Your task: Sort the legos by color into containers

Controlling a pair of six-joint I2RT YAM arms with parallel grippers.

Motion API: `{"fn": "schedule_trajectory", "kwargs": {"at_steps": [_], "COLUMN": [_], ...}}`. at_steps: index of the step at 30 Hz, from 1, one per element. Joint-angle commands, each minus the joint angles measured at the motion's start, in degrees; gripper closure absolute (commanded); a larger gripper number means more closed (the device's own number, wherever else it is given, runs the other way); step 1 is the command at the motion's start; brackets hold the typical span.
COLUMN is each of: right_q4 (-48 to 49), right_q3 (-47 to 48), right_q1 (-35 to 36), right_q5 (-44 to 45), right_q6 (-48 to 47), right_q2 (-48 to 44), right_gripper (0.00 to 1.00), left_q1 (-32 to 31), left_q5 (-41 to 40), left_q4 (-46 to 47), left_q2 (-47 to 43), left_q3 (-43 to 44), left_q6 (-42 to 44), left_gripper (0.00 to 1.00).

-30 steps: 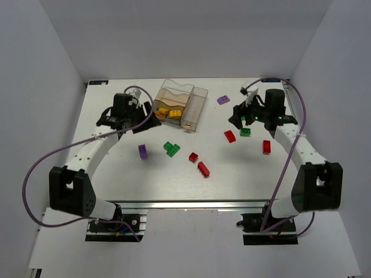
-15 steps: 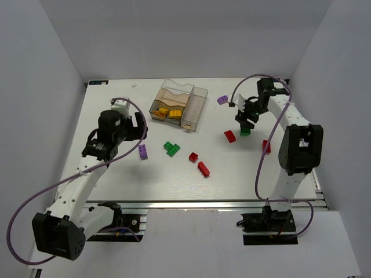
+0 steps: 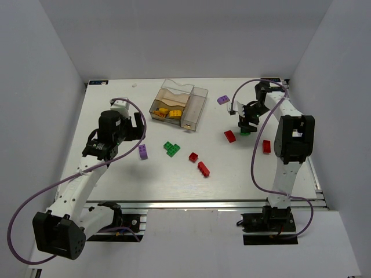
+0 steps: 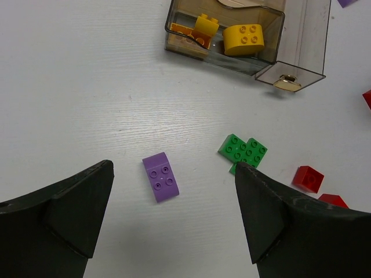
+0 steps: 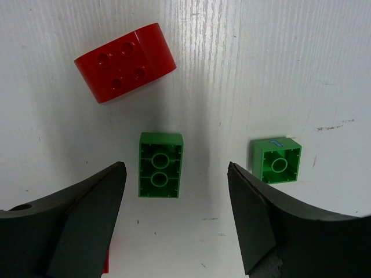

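**A:** On the white worktop (image 3: pixel 116 174), the left arm (image 3: pixel 87 159) has swung away from the clear brownish four-part plastic box (image 3: pixel 198 107) in the last second. The right arm (image 3: pixel 284 168) has folded upright.

**B:** Pincers?

**A:** The left pincer (image 3: pixel 139 126) is spread wide and empty, above the light purple studded brick (image 4: pixel 160 177). The right pincer (image 3: pixel 246 120) is also spread and empty, with the upturned green two-hole brick (image 5: pixel 160 165) between its fingers.

**B:** Meaning?

**A:** Probably two pickups starting. Only orange-yellow bricks (image 4: pixel 243 39) sit in the box. The others lie loose.

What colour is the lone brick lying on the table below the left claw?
The brick is light purple; the left wrist view shows it best.
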Motion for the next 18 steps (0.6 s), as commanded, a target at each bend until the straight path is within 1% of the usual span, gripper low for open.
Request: {"fn": "schedule_trajectory", "kwargs": {"at_steps": [1, 5, 12, 16, 18], "right_q4": [-1.8, 0.2, 5.0, 6.7, 6.9], "right_q3": [-0.2, -1.2, -5.8, -7.4, -7.4], "right_q1": [-0.3, -0.2, -0.2, -0.2, -0.5], "right_q5": [-0.6, 0.0, 2.6, 3.7, 4.0], "right_q6": [-2.4, -0.9, 0.9, 1.7, 2.0], "right_q2": [-0.1, 0.8, 0.8, 1.1, 1.4], "right_gripper": [0.24, 0.24, 0.25, 0.26, 0.31], "left_q1": [0.2, 0.2, 0.2, 0.2, 0.2], "left_q5": [-0.8, -1.4, -1.7, -1.8, -2.1], "left_q4": [0.3, 0.1, 0.2, 0.2, 0.1], "left_q2": [-0.7, -0.6, -0.6, -0.4, -0.4], "left_q3": [-0.3, -0.3, -0.3, -0.3, -0.3], "left_q6": [0.7, 0.7, 0.7, 0.7, 0.7], "left_gripper": [0.05, 0.05, 0.05, 0.05, 0.05]}}
